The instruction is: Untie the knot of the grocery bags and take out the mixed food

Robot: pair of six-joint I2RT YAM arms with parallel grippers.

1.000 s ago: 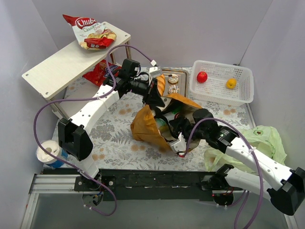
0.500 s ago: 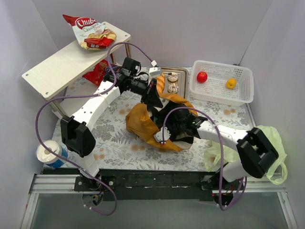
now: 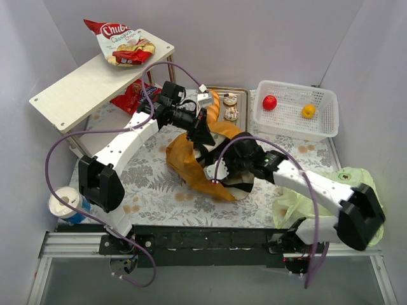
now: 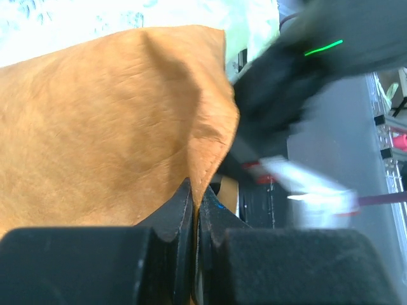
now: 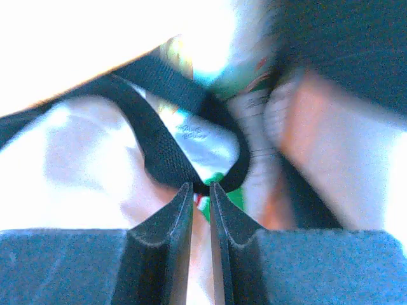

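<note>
The mustard-orange tote (image 3: 187, 166) lies crumpled mid-table. My left gripper (image 3: 201, 132) is shut on its upper edge; in the left wrist view the jaws (image 4: 196, 190) pinch the orange fabric (image 4: 95, 114). My right gripper (image 3: 220, 175) is inside the tote's mouth, its jaws (image 5: 201, 185) nearly shut at the black handle (image 5: 159, 146), with a shiny packet (image 5: 206, 140) just behind. The pale green plastic bag (image 3: 359, 184) lies at the right. A baguette (image 3: 214, 109) and donuts (image 3: 231, 114) sit on a tray. An apple (image 3: 269, 102) and an orange (image 3: 308, 111) lie in the basket.
A white mesh basket (image 3: 324, 124) stands at the back right. A wooden shelf (image 3: 76, 89) at the back left carries a chips packet (image 3: 124, 44), with a red packet (image 3: 130, 96) under it. A blue and white paper roll stands at the near left.
My right arm has stayed in the tote's mouth, its gripper now nearly shut at the black handle. The tote has shifted left and bunched up. My left gripper keeps its hold.
</note>
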